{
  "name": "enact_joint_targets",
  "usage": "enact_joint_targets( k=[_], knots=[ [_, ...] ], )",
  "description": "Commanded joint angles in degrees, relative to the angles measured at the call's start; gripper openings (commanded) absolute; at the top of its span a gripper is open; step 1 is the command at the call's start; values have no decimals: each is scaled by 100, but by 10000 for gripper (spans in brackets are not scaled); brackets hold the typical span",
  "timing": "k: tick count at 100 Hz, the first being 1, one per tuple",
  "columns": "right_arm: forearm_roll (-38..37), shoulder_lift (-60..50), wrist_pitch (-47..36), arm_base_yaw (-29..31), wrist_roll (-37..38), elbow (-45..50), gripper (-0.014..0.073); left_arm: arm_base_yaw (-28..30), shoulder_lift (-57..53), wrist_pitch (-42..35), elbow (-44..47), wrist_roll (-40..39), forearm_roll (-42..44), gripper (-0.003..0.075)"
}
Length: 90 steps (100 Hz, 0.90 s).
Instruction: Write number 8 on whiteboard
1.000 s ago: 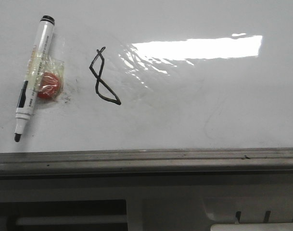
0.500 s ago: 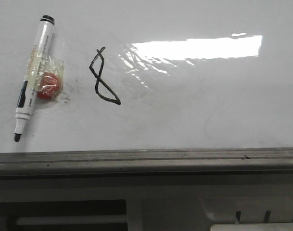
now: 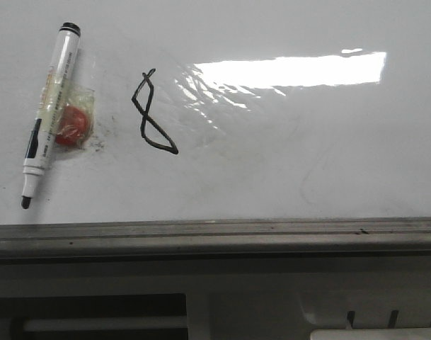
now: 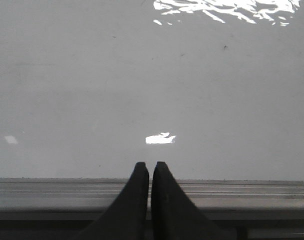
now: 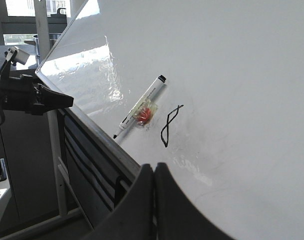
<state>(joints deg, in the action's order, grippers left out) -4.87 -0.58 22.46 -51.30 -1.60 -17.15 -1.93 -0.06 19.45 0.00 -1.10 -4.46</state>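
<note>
Since the number 8 (image 3: 151, 113) already stands drawn on the whiteboard (image 3: 286, 163), the marker (image 3: 49, 113) rests just left of it, while my left end effector (image 4: 150, 172) and right end effector (image 5: 154, 175) sit closed, empty, near its rail.

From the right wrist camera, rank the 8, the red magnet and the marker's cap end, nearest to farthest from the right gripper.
Right gripper, shut, sits off the whiteboard's edge.
1. The 8, nearest, just beyond the fingertips.
2. Red magnet, next, on the 8's far side, taped to the marker.
3. Marker cap end, farthest up the board.
</note>
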Motion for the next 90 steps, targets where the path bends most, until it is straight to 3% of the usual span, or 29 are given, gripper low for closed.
enact_joint_targets(
  k=[1, 24, 38, 68, 90],
  knots=[
    [-77, -2, -467, 36, 3, -94, -63, -12, -176, -233, 190, 0, -62, -20],
    [-100, -2, -671, 112, 3, -27, -64, -12, -176, -233, 190, 0, -62, -20],
    [-183, -2, -1479, 756, 3, 408, -63, -12, -176, -233, 190, 0, -62, -20],
    [-40, -2, -3431, 3561, 318, 1858, -63, -12, -176, -233, 190, 0, -62, -20],
    [-40, -12, -3111, 5535, 368, 1845, -63, -12, -176, -233, 190, 0, -62, -20]
  ],
)
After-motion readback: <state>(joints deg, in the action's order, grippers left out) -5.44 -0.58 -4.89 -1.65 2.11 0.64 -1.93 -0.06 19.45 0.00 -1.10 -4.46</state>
